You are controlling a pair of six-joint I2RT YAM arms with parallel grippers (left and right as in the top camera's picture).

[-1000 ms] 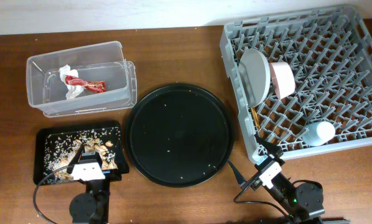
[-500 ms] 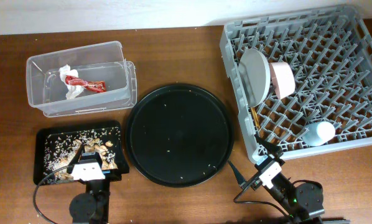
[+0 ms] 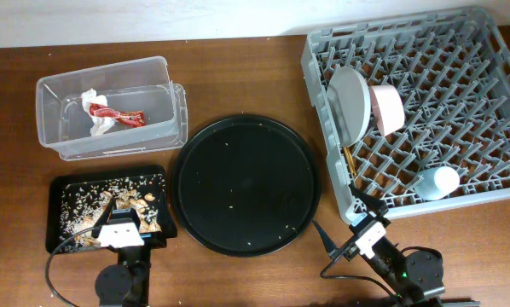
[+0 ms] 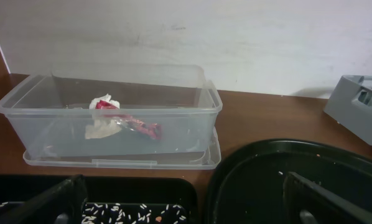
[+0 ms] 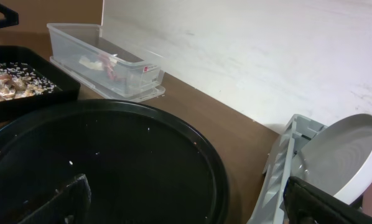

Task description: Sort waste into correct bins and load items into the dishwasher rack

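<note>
chopsticks (image 3: 349,159) mostly hidden behind plate (image 3: 350,104), rack (image 4: 359,107) cut by right edge, scraps (image 3: 97,203) too small to tell apart

The left arm (image 3: 123,271) is matte black, with a round black base segment (image 3: 121,283) and a white rectangular block (image 3: 118,228) at the wrist. A thin black cable (image 3: 52,260) loops off its left side. The right arm (image 3: 407,271) has the same black finish and a white wrist block (image 3: 368,239). Its rounded joint housing (image 3: 422,268) carries one small green light (image 3: 402,275), and a black cable (image 3: 327,251) trails to its left. The left gripper's fingers (image 4: 46,202) and the right gripper's fingers (image 5: 55,198) are flat, black, wedge-shaped bars with plain surfaces.
</note>
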